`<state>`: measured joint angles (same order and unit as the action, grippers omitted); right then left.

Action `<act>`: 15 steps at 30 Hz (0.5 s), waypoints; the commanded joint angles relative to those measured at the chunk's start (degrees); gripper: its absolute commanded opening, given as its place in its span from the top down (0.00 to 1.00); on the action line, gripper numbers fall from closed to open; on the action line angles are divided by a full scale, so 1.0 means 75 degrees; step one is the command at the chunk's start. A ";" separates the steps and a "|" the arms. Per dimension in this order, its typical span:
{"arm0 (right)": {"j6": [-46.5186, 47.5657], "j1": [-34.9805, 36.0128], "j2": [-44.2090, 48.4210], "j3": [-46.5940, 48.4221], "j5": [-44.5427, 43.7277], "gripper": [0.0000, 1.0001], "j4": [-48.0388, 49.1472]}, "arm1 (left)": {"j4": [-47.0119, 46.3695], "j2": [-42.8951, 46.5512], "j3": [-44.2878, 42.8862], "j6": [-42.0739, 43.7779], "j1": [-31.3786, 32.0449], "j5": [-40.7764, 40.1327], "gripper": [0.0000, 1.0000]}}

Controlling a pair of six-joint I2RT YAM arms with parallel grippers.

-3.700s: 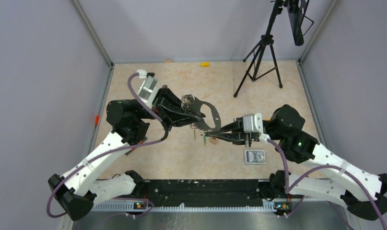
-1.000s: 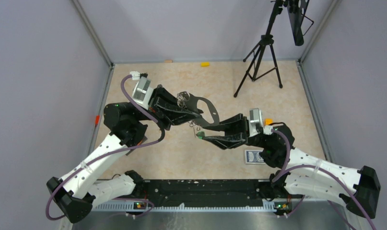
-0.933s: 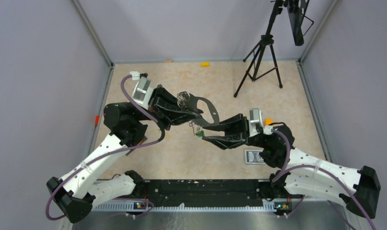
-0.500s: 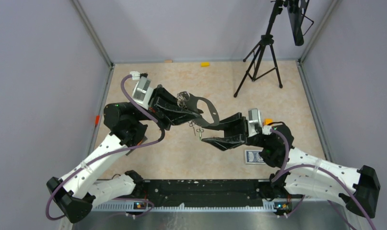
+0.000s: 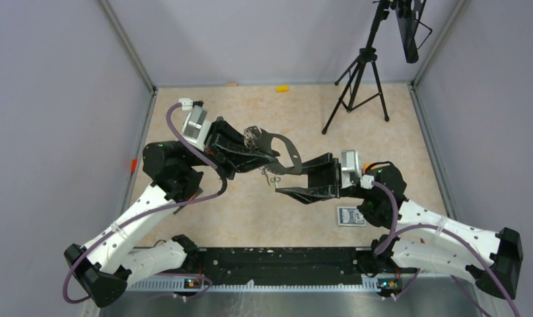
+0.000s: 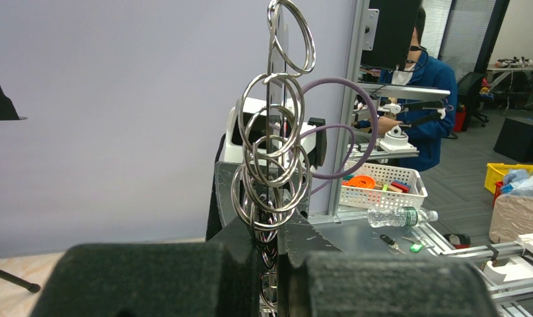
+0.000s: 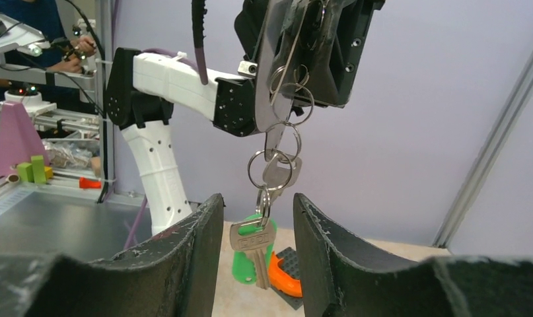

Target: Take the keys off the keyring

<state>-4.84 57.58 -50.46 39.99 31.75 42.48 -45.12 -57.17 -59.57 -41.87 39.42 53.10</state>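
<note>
A: Left gripper (image 5: 267, 157)?
B: Clamped on the large flat grey D-shaped keyring (image 5: 291, 153); small silvery metal keys (image 5: 271, 177) dangle beside its fingertips.
A: Right gripper (image 5: 291, 181)?
B: Jaws apart, keys just beyond its fingertips.

The keyring (image 5: 291, 156) is flat grey metal with a dull, matt face, and the split rings (image 6: 273, 165) threaded on the keyring are polished steel wire, bright and glossy. Hanging below the keyring, the keys (image 7: 253, 241) look like brushed silvery metal, one with a green head (image 7: 245, 267) of smooth plastic. The left gripper (image 6: 270, 257), clamped on the keyring, has pads (image 6: 151, 277) of coarse, matt black foam-like material. Below the keyring, the right gripper (image 7: 253, 218) has fingers (image 7: 184, 264) of black hard plastic, scuffed and scratched pale along their edges. The table (image 5: 250, 218) under the keyring is a smooth beige marbled surface
</note>
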 commanded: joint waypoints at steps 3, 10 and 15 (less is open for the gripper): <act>0.0340 -0.0025 -0.0036 0.0454 0.0668 0.61 -0.0396 | -0.0411 0.0078 -0.0013 -0.0025 -0.0018 -0.0014 1.00; 0.0331 -0.0024 0.0101 0.0416 0.0954 0.58 -0.0655 | -0.0405 0.0053 -0.0015 -0.0025 -0.0017 -0.0026 1.00; 0.0364 -0.0023 0.0171 0.0389 0.0999 0.58 -0.0750 | -0.0399 0.0023 -0.0011 -0.0020 -0.0018 -0.0045 1.00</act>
<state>-2.94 57.58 -50.63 40.62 37.67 36.64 -45.10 -57.17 -59.57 -41.87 39.42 53.10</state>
